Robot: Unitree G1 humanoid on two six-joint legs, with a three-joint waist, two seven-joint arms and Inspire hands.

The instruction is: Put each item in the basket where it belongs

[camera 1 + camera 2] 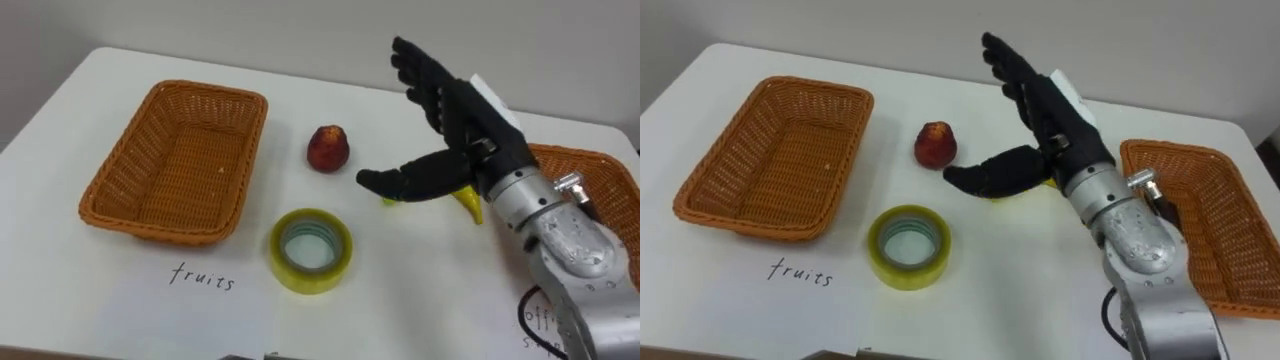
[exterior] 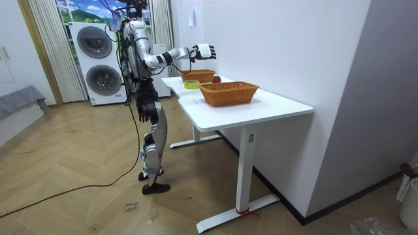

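Observation:
A red fruit [image 1: 327, 148] lies mid-table between two wicker baskets. The left basket [image 1: 205, 92] stands empty above a handwritten "fruits" label [image 1: 203, 277]. Part of the other basket [image 1: 600, 165] shows at the right edge. A roll of yellow tape [image 1: 311, 250] lies flat in front of the red fruit. My right hand [image 1: 470, 120] hovers open to the right of that fruit, fingers straight and thumb spread, holding nothing. A yellow fruit [image 1: 468, 205], perhaps a banana, lies partly hidden beneath it. In the room view I stand at the table's long front side with this hand [image 2: 204, 51] stretched over it.
The white table [image 2: 274, 104] stands against a wall. Its front edge runs just below the tape and the label. Two stacked washing machines [image 2: 98, 62] stand behind me, with wooden floor all round.

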